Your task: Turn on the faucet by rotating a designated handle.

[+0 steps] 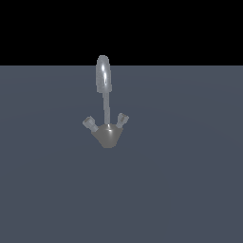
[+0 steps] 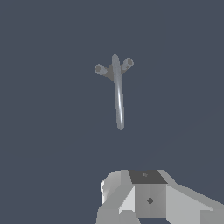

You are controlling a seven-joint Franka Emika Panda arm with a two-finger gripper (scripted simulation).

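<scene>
The faucet is a small silvery-grey tap standing on the flat grey floor in the middle of the exterior view. It has a cone-shaped base, a tall thin arched spout, and two stubby angled handles, one on the exterior view's left and one on its right. The wrist view looks down on the faucet, with both handles and the spout in sight. Only part of my gripper shows, well apart from the faucet and touching nothing. Its fingertips are not clearly visible.
The grey floor stretches flat all around the faucet, with a black background above it. My arm does not show in the exterior view.
</scene>
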